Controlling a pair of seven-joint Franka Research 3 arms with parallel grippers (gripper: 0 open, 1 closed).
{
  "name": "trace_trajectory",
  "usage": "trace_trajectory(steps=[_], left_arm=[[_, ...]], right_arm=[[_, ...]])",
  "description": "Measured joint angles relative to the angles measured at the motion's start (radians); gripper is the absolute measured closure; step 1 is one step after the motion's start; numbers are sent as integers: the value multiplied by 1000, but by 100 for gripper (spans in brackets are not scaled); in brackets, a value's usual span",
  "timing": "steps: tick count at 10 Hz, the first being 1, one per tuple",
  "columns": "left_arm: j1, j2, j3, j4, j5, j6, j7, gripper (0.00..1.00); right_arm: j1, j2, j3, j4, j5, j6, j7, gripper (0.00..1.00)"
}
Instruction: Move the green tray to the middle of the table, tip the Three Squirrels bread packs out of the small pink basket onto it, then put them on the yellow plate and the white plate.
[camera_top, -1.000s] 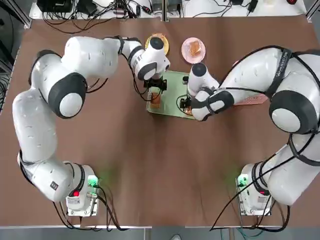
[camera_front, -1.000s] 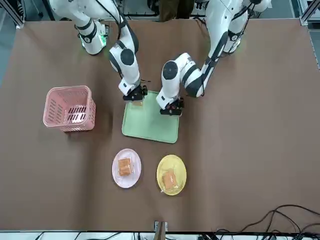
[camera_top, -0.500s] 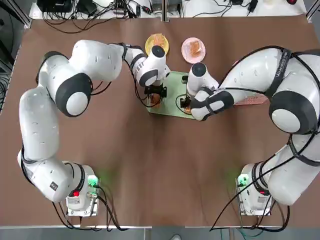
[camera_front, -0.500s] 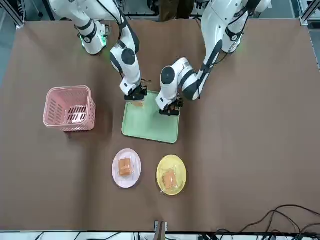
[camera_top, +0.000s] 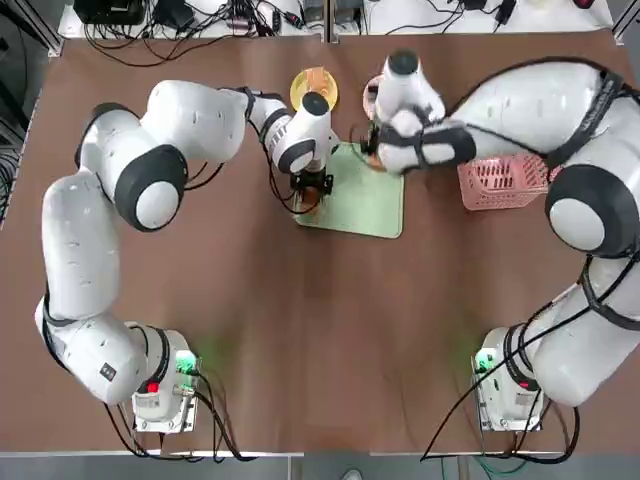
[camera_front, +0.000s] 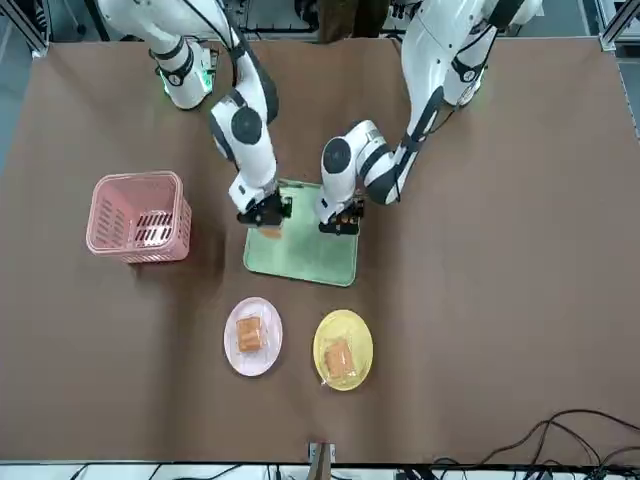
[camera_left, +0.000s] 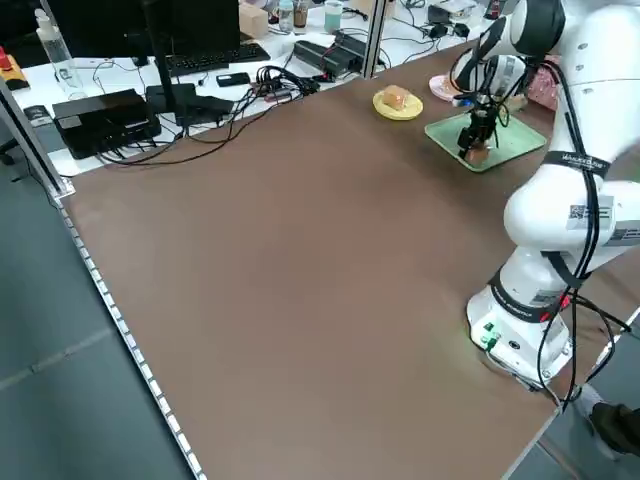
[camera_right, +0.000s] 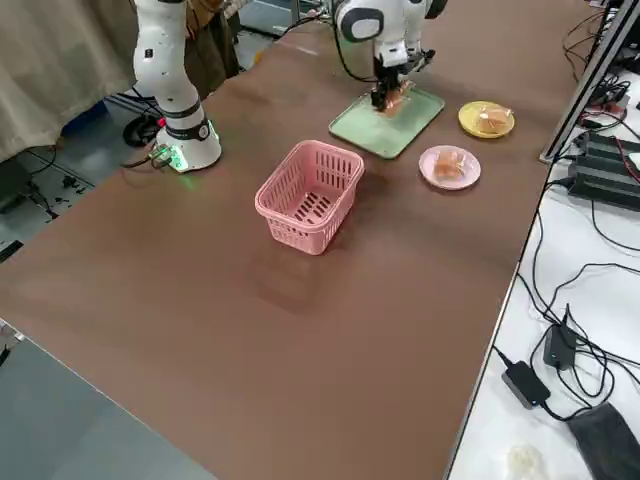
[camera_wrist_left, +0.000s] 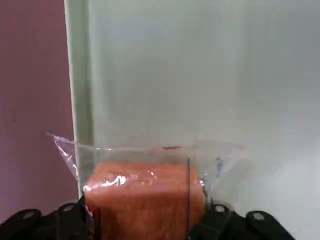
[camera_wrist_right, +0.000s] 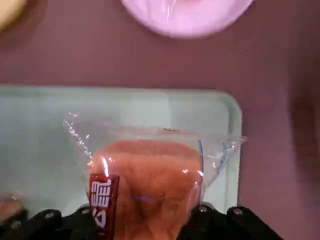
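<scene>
A clear-wrapped orange-brown bread pack lay between the closing left gripper fingers, another pack was gripped between the right gripper fingers. Beneath both lay the pale green tray, mid-table on the plain brown table; cables were strewn beyond.

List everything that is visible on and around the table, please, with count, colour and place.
table: one, dark brown
green tray: one, pale green, mid-table
pink basket: one, upright, beside the tray on the right arm's side
yellow plate: one, beyond the tray
white plate: one, beside the yellow plate
bread packs: four, orange-brown; one on each plate, one at each gripper
cables: several, black, beyond the table
left gripper: black, down at a pack on the tray's edge
right gripper: black, holding a pack above the tray
</scene>
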Motion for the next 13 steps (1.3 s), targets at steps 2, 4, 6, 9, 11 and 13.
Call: trace_trajectory(steps=[2,4,6,9,11,13], left_arm=[[19,-10,1,18,0,6,-2,33],[63,-27,4,109,0,-1,-5,33],[116,-35,9,218,0,-34,-7,32],[131,19,87,391,0,-36,-44,32],[120,82,129,483,0,-21,-64,31],[84,130,186,548,0,20,-122,31]], right_arm=[[-97,39,-3,131,0,-17,-102,52],[-154,153,-3,290,-1,-31,-163,52],[-178,275,-3,429,-1,-36,-212,52],[-229,370,-4,541,-2,-36,-320,52],[-243,415,-3,593,-2,-37,-347,56],[-242,452,1,620,-2,-37,-351,57]])
